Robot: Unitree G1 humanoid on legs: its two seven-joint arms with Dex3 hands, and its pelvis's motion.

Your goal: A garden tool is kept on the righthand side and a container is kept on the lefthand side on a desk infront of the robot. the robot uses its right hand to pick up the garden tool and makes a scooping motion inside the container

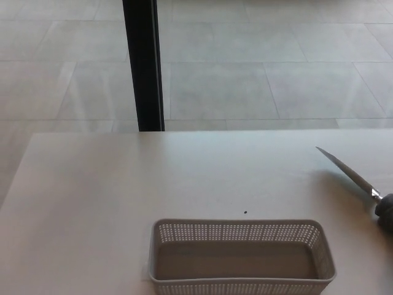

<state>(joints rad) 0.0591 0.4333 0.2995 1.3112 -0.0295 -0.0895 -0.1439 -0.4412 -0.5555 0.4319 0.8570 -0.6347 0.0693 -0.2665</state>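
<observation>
Trowel (347,171) is seen at the counter's (92,196) right edge, its handle end cut off; the right hand grips it. Basket (242,258) sits at the front edge, empty. Blade should be tipped downward before being swept inside.

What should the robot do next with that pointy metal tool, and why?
Probably swing the garden tool left and down toward the container. The tool's blade lies out at the desk's right edge, pointing away from the container, which looks empty. Only a dark bit of what may be the right hand shows.
</observation>
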